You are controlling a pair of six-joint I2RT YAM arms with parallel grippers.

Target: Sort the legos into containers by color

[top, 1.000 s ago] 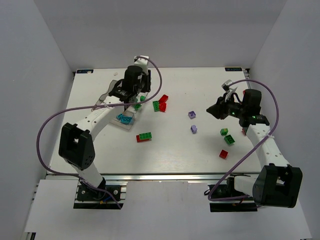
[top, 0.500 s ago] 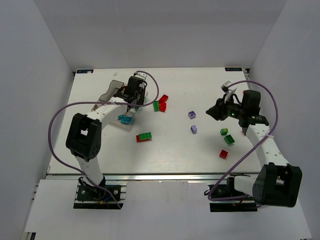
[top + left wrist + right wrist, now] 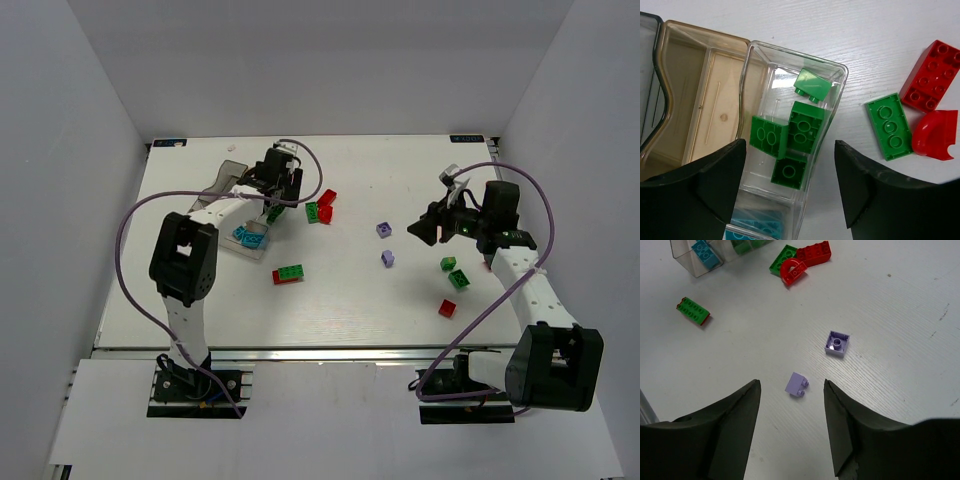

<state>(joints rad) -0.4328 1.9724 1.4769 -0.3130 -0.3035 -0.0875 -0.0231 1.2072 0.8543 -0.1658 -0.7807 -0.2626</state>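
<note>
The clear tray [image 3: 217, 190] lies at the back left. In the left wrist view its clear compartment [image 3: 747, 67] holds several green legos [image 3: 801, 131], with cyan legos [image 3: 751, 231] in the part below and a brownish compartment [image 3: 700, 95] to the left. My left gripper [image 3: 272, 190] hovers open and empty over the green compartment [image 3: 789, 142]. My right gripper [image 3: 424, 228] is open and empty high above the table, to the right of a light purple lego [image 3: 796, 385] lying on its side. A second purple lego [image 3: 837, 343] lies upside down farther on.
A green plate [image 3: 888, 126], a red arch [image 3: 935, 141] and a red brick [image 3: 930, 75] lie right of the tray. A green-on-red lego [image 3: 289, 273] lies mid-table. Two green legos [image 3: 455, 272] and a red one [image 3: 447, 308] lie near the right arm.
The left arm's elbow has swung in and its gripper has come down over the tray. The right gripper has hardly moved. No lego has moved.
</note>
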